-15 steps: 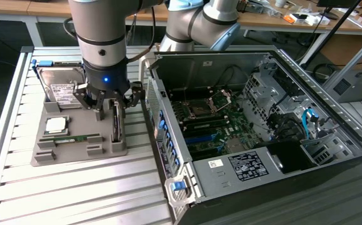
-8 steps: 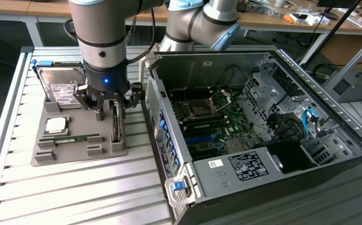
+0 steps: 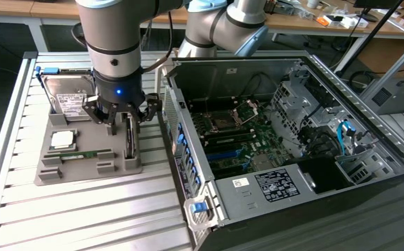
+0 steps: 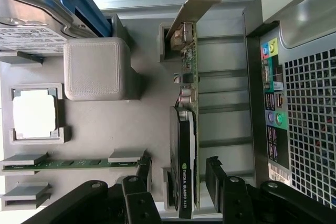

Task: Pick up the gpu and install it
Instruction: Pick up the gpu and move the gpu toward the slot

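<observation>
Grey holder (image 3: pixel 83 170) keeps gpu (image 4: pixel 182 148) on edge; claw (image 4: pixel 178 169) spread astride it (no pinch); computer case (image 3: pixel 272 183) just beside.

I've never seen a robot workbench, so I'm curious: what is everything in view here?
table: one, silver, slatted, exterior view's left
computer case: one, black and silver, open, exterior view's right
holder: one, grey, on the table
gpu: one, dark green, on edge in the holder
hard drive: one, silver, in the holder
processor chip: one, silver, in the holder
memory stick: one, green, in the holder
arm: one, grey, above the holder
pincer: one, black, open, astride the gpu
</observation>
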`<state>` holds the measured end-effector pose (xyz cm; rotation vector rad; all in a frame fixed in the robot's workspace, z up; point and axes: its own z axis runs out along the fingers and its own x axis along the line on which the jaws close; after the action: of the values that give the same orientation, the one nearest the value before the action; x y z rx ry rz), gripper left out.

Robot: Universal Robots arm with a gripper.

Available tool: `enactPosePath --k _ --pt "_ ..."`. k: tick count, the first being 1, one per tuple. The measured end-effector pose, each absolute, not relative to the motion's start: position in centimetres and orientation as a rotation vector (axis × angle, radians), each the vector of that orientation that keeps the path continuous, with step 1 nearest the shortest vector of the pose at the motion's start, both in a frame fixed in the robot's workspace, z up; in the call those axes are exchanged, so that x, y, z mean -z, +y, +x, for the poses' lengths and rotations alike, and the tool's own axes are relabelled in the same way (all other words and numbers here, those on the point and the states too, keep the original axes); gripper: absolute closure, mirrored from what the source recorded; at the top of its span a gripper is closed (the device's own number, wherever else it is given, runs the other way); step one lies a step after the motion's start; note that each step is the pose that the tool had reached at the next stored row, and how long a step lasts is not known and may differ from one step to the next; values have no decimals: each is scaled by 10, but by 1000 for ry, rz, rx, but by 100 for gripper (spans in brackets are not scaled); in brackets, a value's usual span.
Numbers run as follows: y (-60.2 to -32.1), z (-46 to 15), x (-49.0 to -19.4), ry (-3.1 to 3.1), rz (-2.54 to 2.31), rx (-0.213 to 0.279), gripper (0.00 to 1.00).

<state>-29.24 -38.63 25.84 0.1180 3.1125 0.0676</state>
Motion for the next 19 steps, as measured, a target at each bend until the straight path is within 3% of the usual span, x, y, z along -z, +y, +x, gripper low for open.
enactPosePath --k 19 --pt "-386 -292 -250 3113 118 -68 46"
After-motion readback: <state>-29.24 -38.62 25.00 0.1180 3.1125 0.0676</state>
